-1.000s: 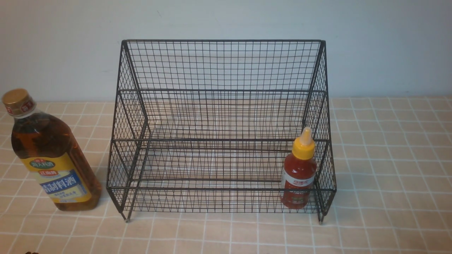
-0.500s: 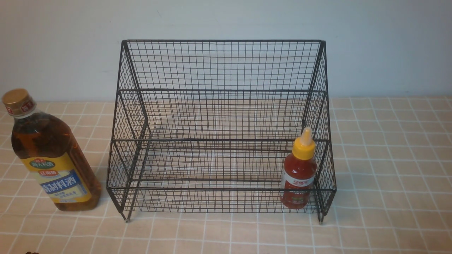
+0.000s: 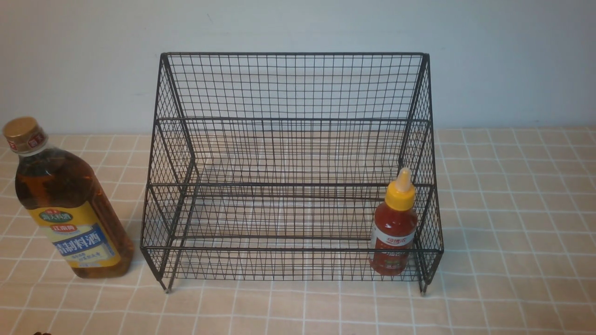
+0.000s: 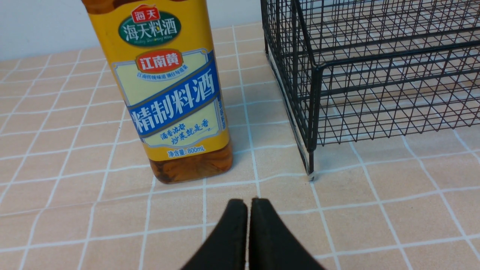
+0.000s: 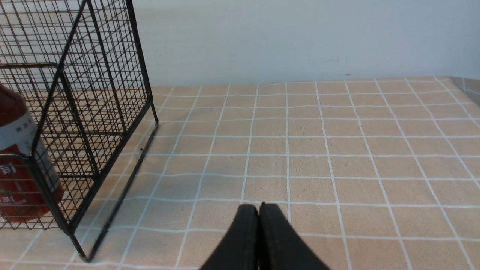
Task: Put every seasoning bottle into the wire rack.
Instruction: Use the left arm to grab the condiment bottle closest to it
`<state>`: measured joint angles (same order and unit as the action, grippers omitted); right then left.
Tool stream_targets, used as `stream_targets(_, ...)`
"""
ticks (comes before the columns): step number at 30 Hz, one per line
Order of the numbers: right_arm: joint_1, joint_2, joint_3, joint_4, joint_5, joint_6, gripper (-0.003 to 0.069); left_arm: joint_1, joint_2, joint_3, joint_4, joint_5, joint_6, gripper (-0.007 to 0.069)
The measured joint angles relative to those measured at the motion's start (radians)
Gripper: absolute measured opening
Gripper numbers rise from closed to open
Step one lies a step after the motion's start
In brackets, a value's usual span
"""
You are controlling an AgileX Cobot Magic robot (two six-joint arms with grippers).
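Amber bottle (image 3: pixel 65 204): upright left of rack (image 3: pixel 293 119), just ahead of your left gripper (image 4: pixel 248 203), whose fingers are pressed together, empty.
Red bottle (image 3: pixel 393 232): upright in rack's lower right corner.
Right gripper (image 5: pixel 258 207): clenched, empty, apart from rack.
Surface: checked beige cloth (image 3: pixel 512 209), pale wall (image 3: pixel 70 56).

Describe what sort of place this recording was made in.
Likely a staged kitchen tabletop: beige checked tablecloth, plain pale wall, a black wire-mesh rack, a large gold-capped bottle of amber liquid beside it, a small red-sauce bottle inside.
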<state>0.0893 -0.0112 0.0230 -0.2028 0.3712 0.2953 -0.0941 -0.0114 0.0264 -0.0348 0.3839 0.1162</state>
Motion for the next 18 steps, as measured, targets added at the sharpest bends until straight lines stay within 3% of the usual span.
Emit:
stream_targets(7,0.0,0.0,0.0,0.0,0.0,0.0,-0.0014,0.0,0.0,0.001,-0.006,-0.016,-0.002,-0.0007)
stream_targets(14,0.0,0.0,0.0,0.0,0.0,0.0,-0.0015,0.0,0.0,0.002,-0.337,-0.347,-0.151,-0.0007)
stream_targets(17,0.0,0.0,0.0,0.0,0.0,0.0,-0.0015,0.0,0.0,0.002,-0.433,-0.475,-0.163,-0.0007)
stream_targets(18,0.0,0.0,0.0,0.0,0.0,0.0,-0.0015,0.0,0.0,0.002,-0.476,-0.601,-0.168,-0.0007)
